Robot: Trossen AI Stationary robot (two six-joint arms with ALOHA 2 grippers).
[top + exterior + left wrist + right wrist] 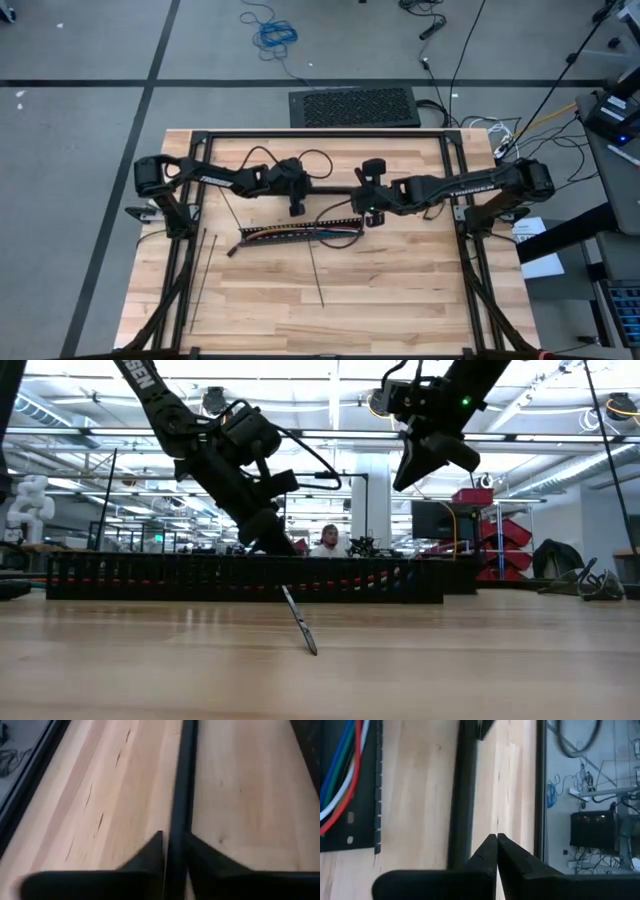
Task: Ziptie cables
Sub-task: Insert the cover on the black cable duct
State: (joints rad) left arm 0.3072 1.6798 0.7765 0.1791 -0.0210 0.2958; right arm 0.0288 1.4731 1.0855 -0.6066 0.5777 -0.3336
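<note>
The cables (pixel 300 233), coloured wires, lie inside a long black slotted channel (pixel 285 240) at mid-table; their red, white, green and blue strands (pixel 340 775) show in the right wrist view. One thin black ziptie (pixel 315 270) lies with its far end on the channel and runs toward the near edge (pixel 300 622). Two more straps (pixel 203 268) lie at the left. A long black bar (pixel 330 190) runs left to right behind the channel. My left gripper (pixel 297 192) is at its left end. My right gripper (pixel 405 482) hangs shut above the bar's right end. My left gripper has the black bar's left end (pixel 176 827) between its two fingers (pixel 150 852), one on each long edge. It comes slanting down from the table's left, fingers lying along the bar. The channel hides the bar in the low view, so whether it is lifted cannot be told.
Black frame rails (pixel 320 134) border the table's far and side edges. A dark arm cable loops (pixel 300 160) near the far rail. A person (pixel 328 540) sits in the room beyond. Bare wood (pixel 410 290) lies toward the near right.
</note>
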